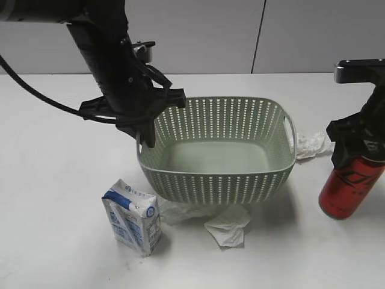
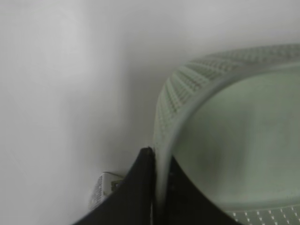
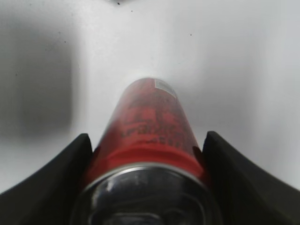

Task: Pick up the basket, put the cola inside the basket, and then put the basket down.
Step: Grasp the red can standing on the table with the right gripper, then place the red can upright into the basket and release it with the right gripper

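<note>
The pale green basket (image 1: 216, 180) sits mid-table with nothing inside it. My left gripper (image 1: 146, 139) is shut on its left rim, one finger outside the wall and one inside, as the left wrist view shows (image 2: 159, 159) with the basket rim (image 2: 187, 89) running up between the fingers. The red cola can (image 1: 350, 192) is at the right edge, leaning slightly. My right gripper (image 1: 355, 153) is shut on its upper part. In the right wrist view the can (image 3: 150, 112) fills the space between the jaws (image 3: 146, 137). I cannot tell whether can or basket touch the table.
A white-and-blue milk carton (image 1: 132, 217) stands in front of the basket's left corner, also in the left wrist view (image 2: 101, 187). Crumpled white paper (image 1: 225, 226) lies under the basket's front edge, and more paper (image 1: 313, 144) between basket and can.
</note>
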`<state>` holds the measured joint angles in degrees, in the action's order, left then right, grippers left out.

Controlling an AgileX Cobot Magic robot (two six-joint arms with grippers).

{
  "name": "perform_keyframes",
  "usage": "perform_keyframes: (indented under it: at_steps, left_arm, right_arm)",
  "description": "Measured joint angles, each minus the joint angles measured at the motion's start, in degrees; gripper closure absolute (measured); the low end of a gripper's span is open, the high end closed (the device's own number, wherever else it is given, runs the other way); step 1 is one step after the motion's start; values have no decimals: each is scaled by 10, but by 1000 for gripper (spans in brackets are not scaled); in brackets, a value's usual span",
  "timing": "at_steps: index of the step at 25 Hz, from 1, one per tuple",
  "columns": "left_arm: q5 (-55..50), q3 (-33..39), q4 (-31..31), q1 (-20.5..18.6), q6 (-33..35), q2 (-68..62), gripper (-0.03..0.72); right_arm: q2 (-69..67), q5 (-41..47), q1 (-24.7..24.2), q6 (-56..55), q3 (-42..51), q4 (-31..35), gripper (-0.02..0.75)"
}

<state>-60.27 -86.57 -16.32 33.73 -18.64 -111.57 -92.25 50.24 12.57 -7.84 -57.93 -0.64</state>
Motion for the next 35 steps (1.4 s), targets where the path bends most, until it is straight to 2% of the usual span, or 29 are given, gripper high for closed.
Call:
perform_keyframes:
  at_steps: [6, 13, 16, 20, 25, 29, 35]
  left_arm:
    - [12, 0, -1, 0, 1, 0, 688]
    - [36, 0, -1, 0, 1, 0, 688]
    - [32, 0, -1, 0, 1, -4, 688]
    - [23, 0, -1, 0, 1, -18, 688]
    - [21, 0, 0, 0, 1, -19, 688]
    - [21, 0, 0, 0, 1, -19, 688]
    - [18, 0, 0, 0, 1, -19, 688]
  right_arm:
    - [17, 56, 0, 21, -32, 0, 204]
    - [49, 178, 10, 50, -209, -1, 204]
    - [49, 188, 44, 53, -292, -6, 204]
    - [36, 189, 124, 53, -375, -4, 204]
    - [-29, 192, 214, 53, -397, 1, 204]
    - [-93, 192, 251, 53, -397, -11, 204]
    - [-169, 191, 256, 53, -397, -21, 204]
